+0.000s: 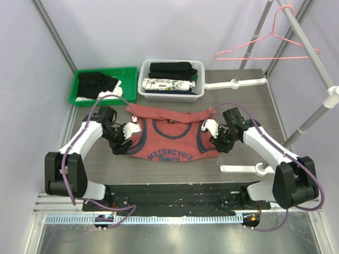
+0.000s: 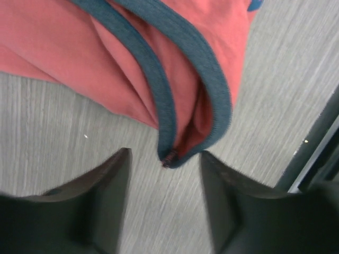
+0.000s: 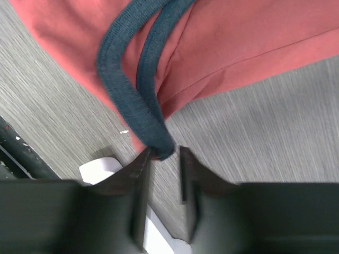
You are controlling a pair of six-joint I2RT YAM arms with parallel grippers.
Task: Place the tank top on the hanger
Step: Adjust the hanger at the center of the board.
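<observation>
The rust-red tank top (image 1: 172, 138) lies flat on the grey table between both arms, its chest graphic facing up. My left gripper (image 1: 127, 138) rests at its left armhole. In the left wrist view that gripper (image 2: 165, 159) is open, and the navy-trimmed fold (image 2: 159, 90) ends just ahead of the fingertips, free of both. My right gripper (image 1: 214, 135) sits at the right armhole. In the right wrist view it (image 3: 165, 153) is open by a narrow gap, and the navy trim (image 3: 119, 90) ends against the tip of its left finger. The pink hanger (image 1: 267, 47) hangs on the rack at the back right.
A green bin (image 1: 79, 98) with black clothes and a white basket (image 1: 170, 96) of folded clothes stand at the back. The rack's slanted poles (image 1: 307, 50) rise on the right, with white feet (image 1: 235, 83) behind and another white foot (image 1: 241, 169) just beside my right gripper.
</observation>
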